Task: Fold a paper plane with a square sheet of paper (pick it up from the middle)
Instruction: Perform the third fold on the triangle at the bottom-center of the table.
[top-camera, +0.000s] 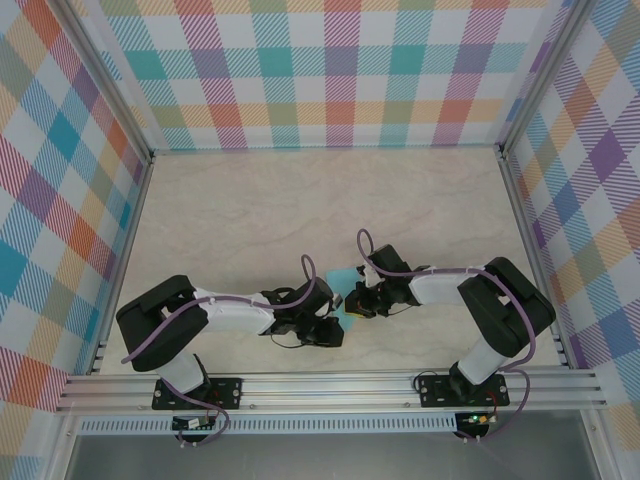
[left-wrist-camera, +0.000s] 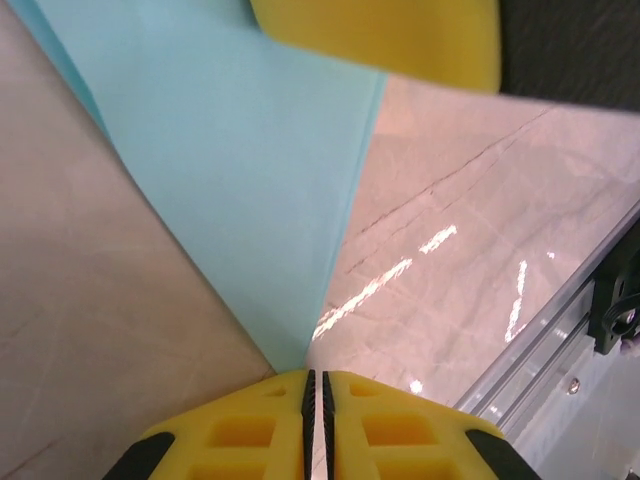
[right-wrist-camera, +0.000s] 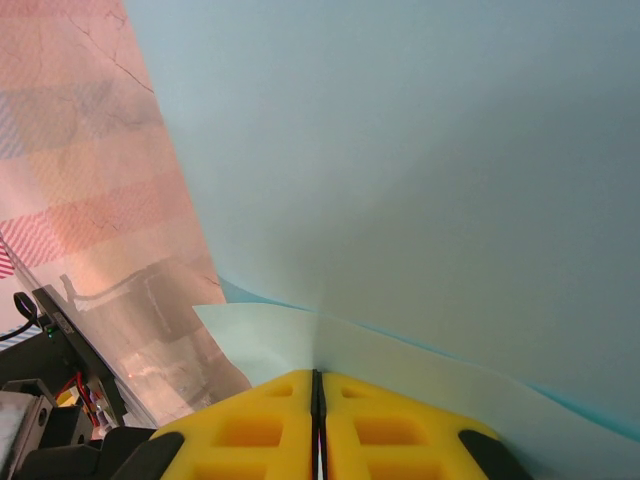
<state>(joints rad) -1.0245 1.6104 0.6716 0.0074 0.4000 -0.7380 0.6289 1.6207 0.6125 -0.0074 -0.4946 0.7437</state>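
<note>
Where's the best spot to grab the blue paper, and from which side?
Probably at its thin edges, coming in edge-on from opposite sides. The sheet of paper is flat and thin, so only an edge slips between jaws. The left gripper is at its tapering end, jaws part open, and the right gripper pinches an edge, jaws shut.

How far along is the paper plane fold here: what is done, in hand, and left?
Done: the sheet of paper lies on the table, and appears doubled over at one edge. In hand: the right fingers pinch it shut, the left fingers are part open. Left: no wings show yet, so some folds remain.
</note>
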